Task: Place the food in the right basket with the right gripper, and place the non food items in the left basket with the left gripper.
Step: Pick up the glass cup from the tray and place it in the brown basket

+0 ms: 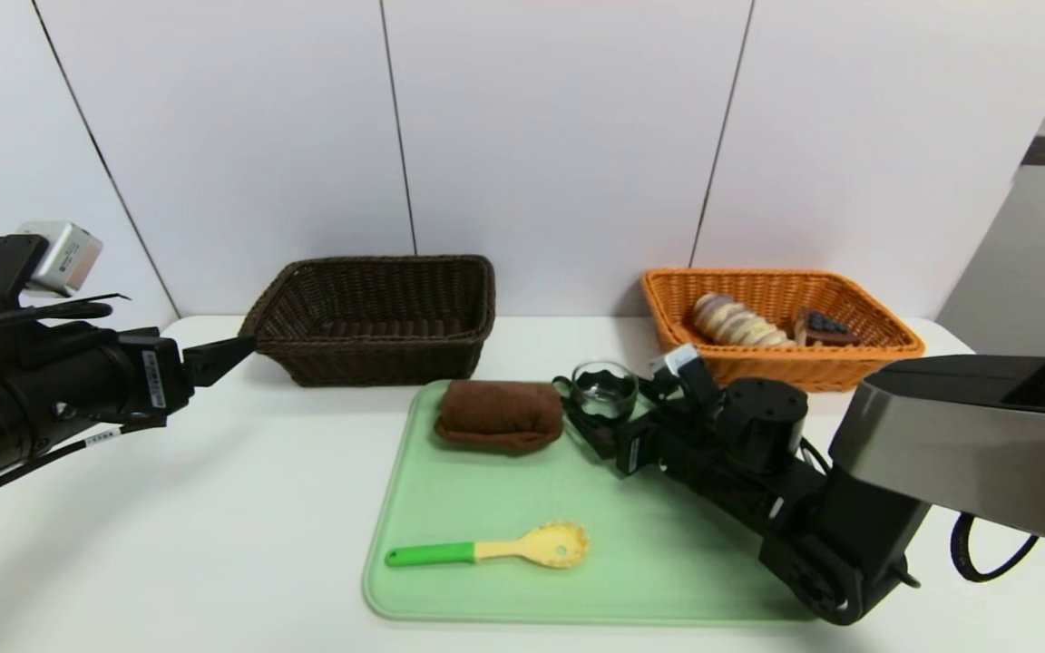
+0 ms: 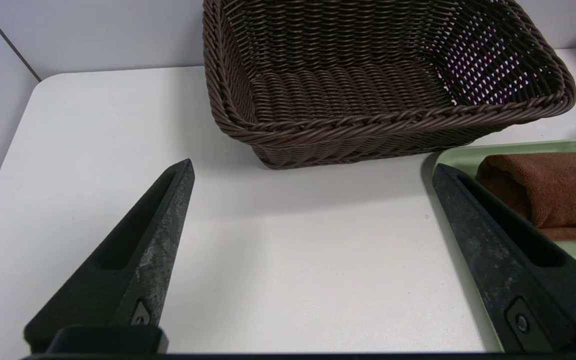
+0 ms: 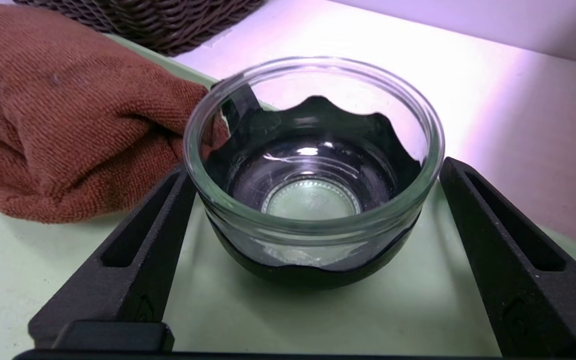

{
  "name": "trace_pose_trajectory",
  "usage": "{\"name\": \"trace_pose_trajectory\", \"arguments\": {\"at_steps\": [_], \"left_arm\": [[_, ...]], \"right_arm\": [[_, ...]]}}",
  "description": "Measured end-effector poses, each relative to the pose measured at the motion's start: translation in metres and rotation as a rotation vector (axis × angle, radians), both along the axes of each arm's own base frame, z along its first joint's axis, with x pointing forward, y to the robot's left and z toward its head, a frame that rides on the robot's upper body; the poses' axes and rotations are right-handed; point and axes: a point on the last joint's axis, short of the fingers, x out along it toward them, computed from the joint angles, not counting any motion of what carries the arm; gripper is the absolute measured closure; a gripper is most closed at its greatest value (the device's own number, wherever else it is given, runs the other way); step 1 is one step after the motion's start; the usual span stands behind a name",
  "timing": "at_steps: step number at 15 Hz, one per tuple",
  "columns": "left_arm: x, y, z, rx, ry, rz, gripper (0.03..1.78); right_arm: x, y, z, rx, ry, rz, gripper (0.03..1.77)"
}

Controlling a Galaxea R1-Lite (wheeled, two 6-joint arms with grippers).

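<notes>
A glass cup (image 1: 604,388) with a black sleeve stands upright at the back of the green tray (image 1: 450,580). My right gripper (image 1: 609,401) is open, its fingers on either side of the cup (image 3: 313,170), and holds nothing. Left of the cup lies a folded brown towel (image 1: 498,413). A yellow spoon with a green handle (image 1: 504,547) lies at the tray's front. The orange right basket (image 1: 849,367) holds a bread roll (image 1: 736,319) and a dark cake piece (image 1: 820,328). My left gripper (image 1: 232,349) hovers open and empty over the table, in front of the dark brown left basket (image 1: 377,265).
The left wrist view shows the brown basket (image 2: 368,125) empty inside, bare white table between my left gripper's (image 2: 313,165) fingers, and the towel (image 2: 553,195) on the tray's corner. A white wall stands close behind both baskets.
</notes>
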Motion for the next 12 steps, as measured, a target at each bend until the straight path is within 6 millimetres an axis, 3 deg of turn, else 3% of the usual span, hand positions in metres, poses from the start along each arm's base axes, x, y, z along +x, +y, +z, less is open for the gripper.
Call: {"name": "trace_pose_trajectory", "arguments": {"at_steps": [3,4,9,12], "left_arm": [[0.0,0.0,-0.001,0.001,0.003,0.0,0.12],[0.0,0.0,-0.001,0.0,0.003,0.0,0.12],[0.0,0.0,-0.001,0.003,0.002,-0.001,0.12],[-0.001,0.0,0.0,0.001,0.0,0.0,0.12]], "right_arm": [[0.001,0.001,-0.002,-0.005,0.002,0.001,0.52],[0.001,0.001,-0.002,-0.006,0.001,0.001,0.57],[0.001,0.002,-0.001,-0.006,-0.008,0.005,0.6],[-0.003,0.004,0.015,0.008,-0.047,0.014,0.6]]}}
